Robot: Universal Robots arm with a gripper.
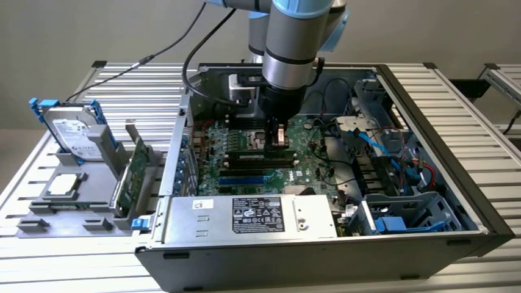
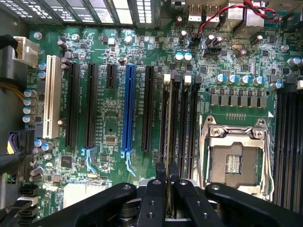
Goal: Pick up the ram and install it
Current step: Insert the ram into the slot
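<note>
The black two-fingered gripper (image 1: 277, 141) is pinched almost closed on a thin edge I take for the slim green ram stick (image 2: 167, 205), held edge-on. Its long axis seems to follow the long black plastic memory slots (image 1: 260, 160). In the exterior view these run nine-to-three, just at six o'clock from the fingertips.

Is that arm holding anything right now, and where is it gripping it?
Seemingly the slim green ram stick, seen edge-on, pinched on its flat faces between the shut fingers.
</note>
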